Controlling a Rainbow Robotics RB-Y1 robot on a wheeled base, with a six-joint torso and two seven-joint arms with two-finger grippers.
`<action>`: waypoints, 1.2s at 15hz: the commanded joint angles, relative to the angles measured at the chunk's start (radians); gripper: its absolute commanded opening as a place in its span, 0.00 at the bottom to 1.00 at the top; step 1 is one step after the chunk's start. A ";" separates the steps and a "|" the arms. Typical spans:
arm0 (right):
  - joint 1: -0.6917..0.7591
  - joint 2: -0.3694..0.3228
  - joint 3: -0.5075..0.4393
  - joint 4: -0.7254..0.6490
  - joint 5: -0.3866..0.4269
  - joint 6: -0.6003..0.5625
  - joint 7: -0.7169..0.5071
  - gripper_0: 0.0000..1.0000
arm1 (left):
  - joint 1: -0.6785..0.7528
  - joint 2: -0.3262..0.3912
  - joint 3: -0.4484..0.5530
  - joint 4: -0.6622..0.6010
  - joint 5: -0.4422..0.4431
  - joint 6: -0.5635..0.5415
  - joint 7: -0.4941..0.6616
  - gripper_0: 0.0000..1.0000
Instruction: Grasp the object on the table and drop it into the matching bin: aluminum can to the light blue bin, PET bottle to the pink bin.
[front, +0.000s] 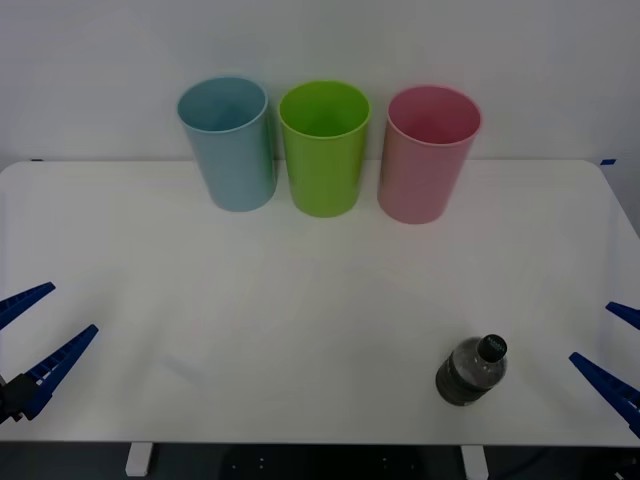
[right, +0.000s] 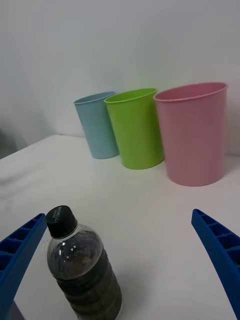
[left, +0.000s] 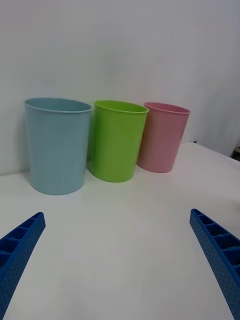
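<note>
bottle (front: 471, 369): upright, near right of table (front: 300, 300)
right tool (front: 612, 352): wide, beside bottle
left tool (front: 38, 335): wide, near left edge

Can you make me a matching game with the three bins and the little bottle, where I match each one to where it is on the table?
Things:
1. light blue bin
2. lime green bin
3. pink bin
4. PET bottle

Places on the table:
A. middle of the back row
B. near the front edge, by the open right gripper
C. robot's left end of the row
D. robot's right end of the row

Pairs: 1-C, 2-A, 3-D, 4-B
</note>
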 joint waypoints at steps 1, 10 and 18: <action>0.010 -0.012 0.014 0.000 0.001 -0.031 0.018 1.00 | 0.000 0.000 0.000 0.000 0.000 0.000 0.000 1.00; 0.019 -0.074 0.075 0.106 0.010 -0.060 0.278 1.00 | 0.000 0.000 0.000 0.000 0.000 0.000 0.000 1.00; -0.028 -0.075 0.163 0.218 0.051 -0.063 0.341 1.00 | 0.000 0.000 0.000 0.000 0.000 0.000 0.000 1.00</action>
